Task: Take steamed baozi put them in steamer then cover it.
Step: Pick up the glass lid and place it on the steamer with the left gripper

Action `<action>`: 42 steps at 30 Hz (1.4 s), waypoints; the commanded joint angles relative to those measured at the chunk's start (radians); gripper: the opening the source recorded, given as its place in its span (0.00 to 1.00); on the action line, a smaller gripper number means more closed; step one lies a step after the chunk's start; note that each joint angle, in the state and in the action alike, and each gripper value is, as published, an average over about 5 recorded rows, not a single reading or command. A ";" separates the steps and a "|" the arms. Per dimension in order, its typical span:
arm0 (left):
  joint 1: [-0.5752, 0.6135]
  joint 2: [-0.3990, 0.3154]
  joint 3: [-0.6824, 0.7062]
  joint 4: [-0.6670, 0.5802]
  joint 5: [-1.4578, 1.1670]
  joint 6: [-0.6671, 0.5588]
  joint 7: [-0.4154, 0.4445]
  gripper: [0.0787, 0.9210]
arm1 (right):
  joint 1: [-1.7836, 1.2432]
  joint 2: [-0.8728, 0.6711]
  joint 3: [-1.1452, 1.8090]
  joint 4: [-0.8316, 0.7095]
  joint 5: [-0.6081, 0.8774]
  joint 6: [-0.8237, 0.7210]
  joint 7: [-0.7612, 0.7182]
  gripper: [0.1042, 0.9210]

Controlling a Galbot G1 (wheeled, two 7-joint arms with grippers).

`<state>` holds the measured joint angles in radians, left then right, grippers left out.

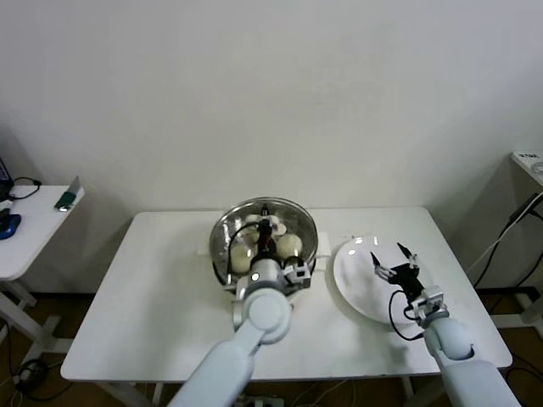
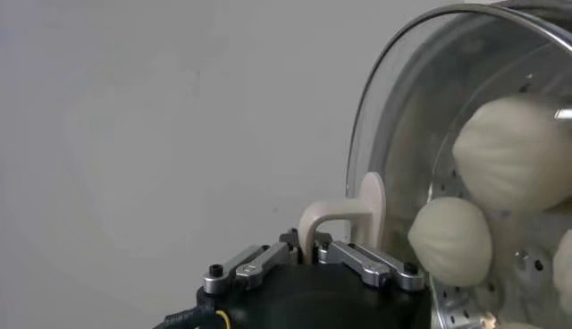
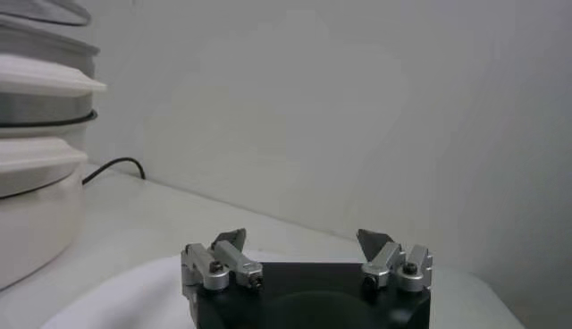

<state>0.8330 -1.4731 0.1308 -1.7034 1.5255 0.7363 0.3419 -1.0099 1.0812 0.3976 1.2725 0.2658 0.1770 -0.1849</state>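
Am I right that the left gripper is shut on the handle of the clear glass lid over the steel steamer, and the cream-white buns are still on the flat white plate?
Not quite. The left gripper is shut on the clear glass lid over the steel steamer, but the cream-white buns sit inside the steamer, as the head and left wrist views show. The flat white plate holds none; the open right gripper hovers over it.

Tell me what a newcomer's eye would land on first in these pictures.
First, the steamer at the middle of the white table, with the steamed baozi showing through the clear cover. The left gripper is shut on the cover's cream handle. To the right lies a bare white plate, with the right gripper open over it.
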 commanded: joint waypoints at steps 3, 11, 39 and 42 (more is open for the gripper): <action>-0.003 -0.022 -0.008 0.048 0.009 0.049 -0.013 0.09 | 0.000 0.002 0.003 -0.005 -0.002 0.003 -0.004 0.88; -0.010 -0.025 -0.004 0.055 0.004 0.049 -0.031 0.09 | 0.001 0.004 0.006 -0.005 -0.003 0.004 -0.007 0.88; -0.011 -0.020 0.005 0.066 0.048 0.049 -0.009 0.09 | -0.001 0.013 0.016 -0.014 -0.009 0.012 -0.025 0.88; -0.011 -0.019 0.005 0.066 0.051 0.049 -0.008 0.09 | -0.001 0.014 0.016 -0.015 -0.010 0.012 -0.025 0.88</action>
<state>0.8209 -1.4938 0.1357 -1.6384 1.5670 0.7364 0.3305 -1.0116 1.0944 0.4131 1.2588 0.2567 0.1885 -0.2095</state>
